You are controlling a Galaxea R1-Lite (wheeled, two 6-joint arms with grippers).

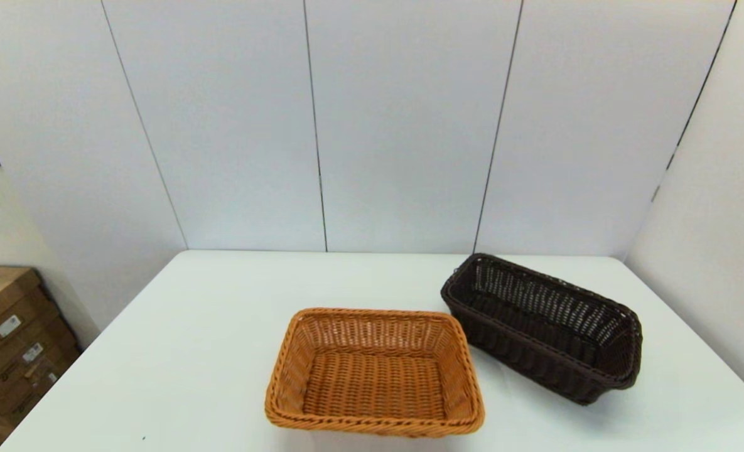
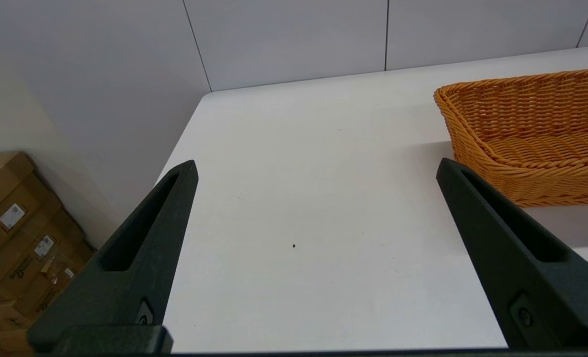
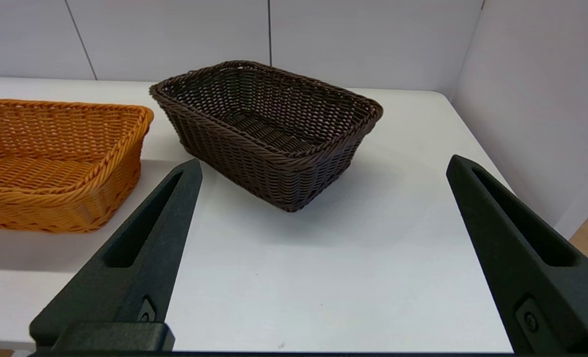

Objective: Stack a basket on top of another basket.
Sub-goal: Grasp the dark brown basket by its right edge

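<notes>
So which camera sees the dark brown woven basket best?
The right wrist view: the dark brown rectangular woven wicker basket sits whole between the open right gripper fingers, showing rim, inside and walls. The head view shows it whole too, but farther off, at the table's right. The left wrist view misses it completely.

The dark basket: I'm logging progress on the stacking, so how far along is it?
Nothing is done yet. The dark brown basket sits on the white table, apart from the orange-tan basket and to its right. Nothing is in hand: the left gripper and right gripper both hang over bare table with jaws wide apart. Still left: grasp the dark basket, lift it, and set it into the orange-tan one.
</notes>
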